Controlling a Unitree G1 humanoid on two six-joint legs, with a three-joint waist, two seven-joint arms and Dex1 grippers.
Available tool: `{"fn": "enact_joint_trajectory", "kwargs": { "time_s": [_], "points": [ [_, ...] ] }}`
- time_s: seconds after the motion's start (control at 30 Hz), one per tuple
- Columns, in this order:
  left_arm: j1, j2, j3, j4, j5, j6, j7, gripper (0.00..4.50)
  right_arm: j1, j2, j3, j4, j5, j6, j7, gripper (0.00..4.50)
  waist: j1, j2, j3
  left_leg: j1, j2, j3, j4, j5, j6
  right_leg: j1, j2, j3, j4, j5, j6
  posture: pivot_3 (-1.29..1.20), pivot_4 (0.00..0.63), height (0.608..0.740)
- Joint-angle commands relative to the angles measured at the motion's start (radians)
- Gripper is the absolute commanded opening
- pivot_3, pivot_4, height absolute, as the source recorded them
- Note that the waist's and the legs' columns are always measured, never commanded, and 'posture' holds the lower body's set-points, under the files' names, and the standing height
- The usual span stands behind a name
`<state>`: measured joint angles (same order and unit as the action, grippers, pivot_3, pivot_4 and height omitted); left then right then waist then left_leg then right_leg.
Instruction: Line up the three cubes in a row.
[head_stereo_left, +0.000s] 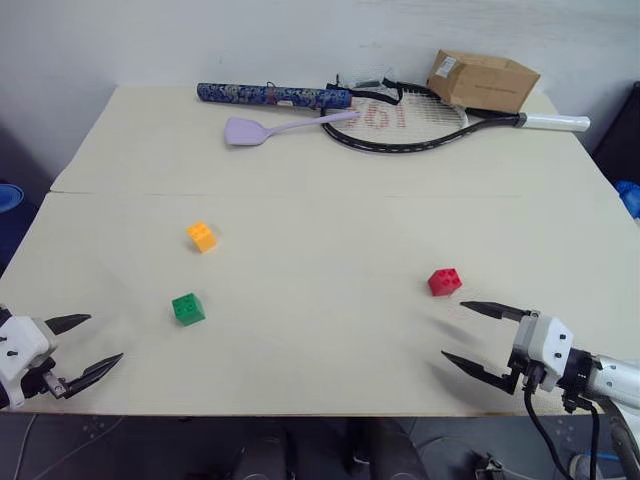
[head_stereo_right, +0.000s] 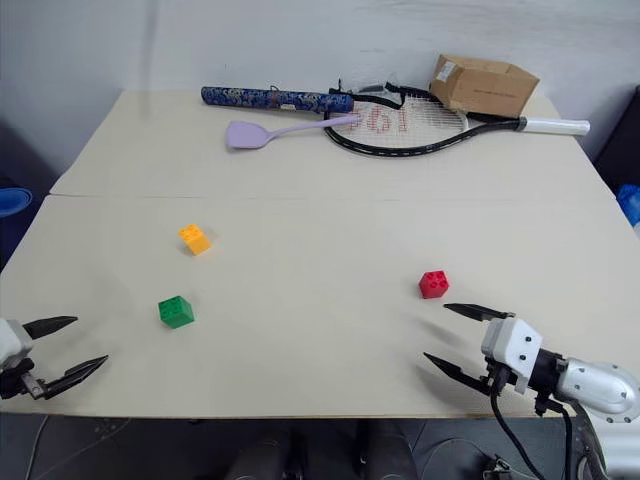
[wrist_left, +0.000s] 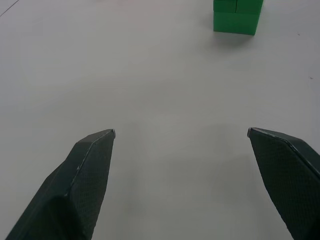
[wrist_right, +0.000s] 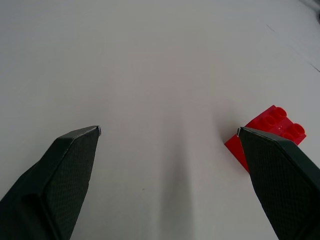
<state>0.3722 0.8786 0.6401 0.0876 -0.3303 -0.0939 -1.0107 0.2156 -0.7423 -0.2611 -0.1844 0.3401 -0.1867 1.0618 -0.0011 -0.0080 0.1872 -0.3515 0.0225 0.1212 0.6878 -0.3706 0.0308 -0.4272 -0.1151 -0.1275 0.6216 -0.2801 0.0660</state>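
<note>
On the pale table (head_stereo_left: 320, 200), the orange-yellow cube (head_stereo_left: 202, 236) sits left of centre, the green cube (head_stereo_left: 187, 308) just below it toward the lower left, and the red cube (head_stereo_left: 445, 281) well apart at the lower right. The left claw (head_stereo_left: 82, 345) at the lower-left corner and the right claw (head_stereo_left: 468, 336) just below the red cube both stand with fingers spread apart, holding nothing. A racket (head_stereo_left: 410, 125), lilac spatula (head_stereo_left: 245, 131), patterned tube (head_stereo_left: 272, 95) and cardboard box (head_stereo_left: 483, 80) lie along the top.
</note>
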Motion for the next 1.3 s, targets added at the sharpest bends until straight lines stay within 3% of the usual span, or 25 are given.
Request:
{"fn": "enact_joint_trajectory", "kwargs": {
  "time_s": [0.03,0.17,0.3,0.47,0.6,0.73,0.9,1.03,1.23,1.3],
  "points": [
    [0.014,0.0,0.038,-0.042,-0.047,0.032,-0.018,4.47,-0.003,0.019,-0.006,-0.003,0.012,-0.018,-0.021,4.5,0.0,0.0,0.0,0.0,0.0,0.0,0.0,0.0,0.0,0.0,0.0,0.0,0.0,0.0,0.0,0.0,0.15,0.74],
    [-0.013,0.02,0.032,-0.119,-0.166,0.192,-0.062,4.47,0.037,0.049,-0.06,-0.059,0.054,0.041,-0.092,4.5,0.001,0.0,0.0,0.0,0.0,0.0,0.0,0.0,0.0,0.0,0.0,0.0,0.0,0.0,0.0,0.0,0.15,0.74],
    [-0.15,0.041,-0.06,-0.247,-0.238,0.307,-0.055,4.47,0.184,0.116,-0.192,-0.113,0.086,0.081,-0.199,4.5,0.02,0.0,0.0,0.0,0.0,-0.001,0.0,0.0,0.0,0.0,0.0,0.0,0.001,0.0,0.0,0.0,0.15,0.74],
    [-0.269,0.069,-0.2,-0.357,-0.228,0.316,-0.124,4.47,0.347,0.225,-0.259,-0.144,0.069,0.067,-0.282,4.5,0.022,0.0,-0.002,0.001,-0.001,-0.001,0.0,0.0,-0.001,0.002,0.0,0.0,0.001,0.0,0.0,0.0,0.15,0.74],
    [-0.346,0.068,-0.267,-0.357,-0.217,0.304,-0.159,4.47,0.399,0.3,-0.242,-0.174,0.043,0.054,-0.345,4.5,-0.004,0.003,-0.003,0.002,0.0,0.001,-0.001,0.0,-0.002,0.001,0.001,0.001,0.002,-0.001,-0.001,0.0,0.15,0.74],
    [-0.441,0.05,-0.34,-0.33,-0.191,0.281,-0.169,4.47,0.32,0.354,-0.142,-0.32,0.023,0.177,-0.483,4.5,-0.011,0.004,-0.003,0.004,0.0,0.002,-0.001,0.0,-0.005,0.001,0.002,0.002,0.005,-0.002,-0.003,0.0,0.15,0.74],
    [-0.531,0.021,-0.404,-0.311,-0.18,0.287,-0.158,4.47,0.085,0.388,0.05,-0.445,-0.052,0.466,-0.694,4.5,-0.021,0.005,-0.004,0.006,0.0,0.002,-0.002,0.001,-0.006,0.0,0.002,0.004,0.007,-0.003,-0.005,0.0,0.15,0.74],
    [-0.547,0.01,-0.423,-0.316,-0.174,0.289,-0.151,4.47,-0.056,0.426,0.112,-0.413,-0.132,0.594,-0.826,4.5,-0.018,0.005,-0.004,0.0,0.002,0.001,-0.002,0.002,-0.006,-0.003,0.005,0.001,0.008,-0.003,-0.005,0.0,0.15,0.74],
    [-0.525,-0.001,-0.42,-0.343,-0.171,0.292,-0.131,4.47,-0.147,0.467,0.16,-0.322,-0.189,0.662,-0.902,4.5,-0.019,0.004,-0.004,-0.001,0.001,0.001,-0.002,0.003,-0.005,-0.002,0.005,0.0,0.007,-0.003,-0.005,0.0,0.15,0.74],
    [-0.518,-0.004,-0.417,-0.351,-0.174,0.296,-0.122,4.5,-0.165,0.48,0.166,-0.297,-0.191,0.656,-0.905,4.13,-0.02,0.004,-0.004,-0.001,0.001,0.001,-0.002,0.003,-0.005,-0.002,0.006,0.0,0.007,-0.003,-0.005,0.0,0.15,0.74]
  ]
}}
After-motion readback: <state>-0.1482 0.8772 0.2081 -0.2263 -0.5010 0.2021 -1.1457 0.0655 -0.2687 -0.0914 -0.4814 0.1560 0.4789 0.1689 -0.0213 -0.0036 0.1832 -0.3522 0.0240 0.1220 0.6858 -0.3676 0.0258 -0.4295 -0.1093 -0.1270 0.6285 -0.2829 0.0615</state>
